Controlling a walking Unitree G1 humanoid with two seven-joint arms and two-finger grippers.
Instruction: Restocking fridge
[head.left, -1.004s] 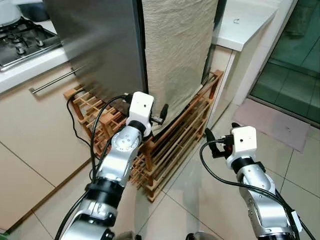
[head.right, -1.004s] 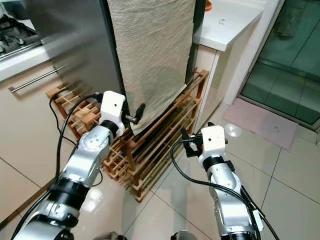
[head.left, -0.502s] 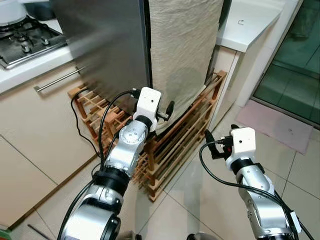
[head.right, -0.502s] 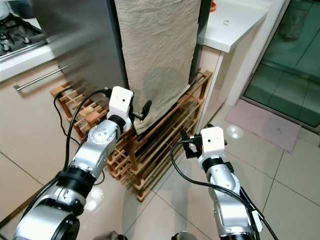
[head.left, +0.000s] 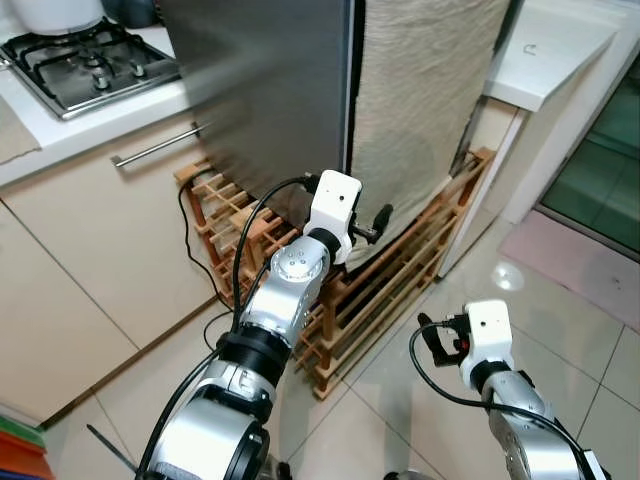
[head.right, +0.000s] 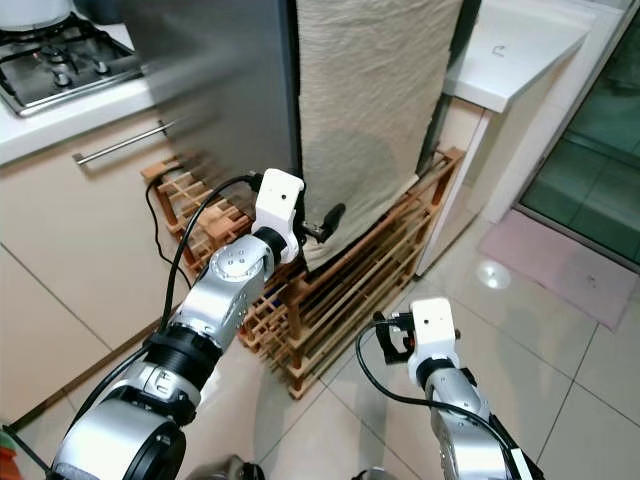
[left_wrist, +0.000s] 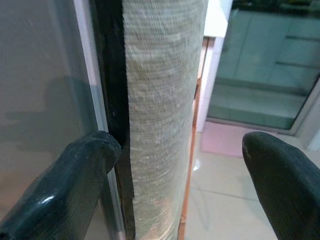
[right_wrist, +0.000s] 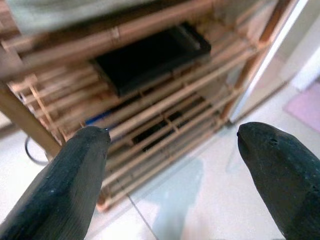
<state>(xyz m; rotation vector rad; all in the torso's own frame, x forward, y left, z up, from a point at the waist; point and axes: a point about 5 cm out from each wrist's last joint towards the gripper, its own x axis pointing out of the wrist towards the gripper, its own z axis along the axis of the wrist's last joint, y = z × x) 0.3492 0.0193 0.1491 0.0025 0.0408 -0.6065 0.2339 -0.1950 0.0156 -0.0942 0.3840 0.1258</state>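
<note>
Since a second ago the whole view has swung leftward across the kitchen, so more of the left side shows now, while the left gripper (left_wrist: 175, 165) has pushed further forward, its fingers (left_wrist: 65, 175) spread wide and straddling the near edge of the tall brushed-steel fridge (head.left: 260, 90) — one fingertip lying against the dark seal line, the other out over the floor. That reads as lining up to pull the door, so restocking has hardly begun; no groceries are in either gripper.

Far left, a black gas hob (head.left: 90, 65) sits in the white table (head.left: 60, 135) above cream cabinet fronts with a long steel bar handle (head.left: 160, 145). A beige woven cloth (head.left: 420, 100) hangs down the fridge's right side, and below and around it stands a low slatted wooden rack (head.left: 400, 275) holding a flat black tray (right_wrist: 150, 57). Pale glossy floor tiles (head.left: 580, 330) run right toward a pink mat (head.left: 590, 260) — beyond, a green-tinted glass door (head.right: 600, 120).

Lower right, the right gripper (right_wrist: 175, 165) hangs well above the floor, fingers wide apart, holding nothing.
</note>
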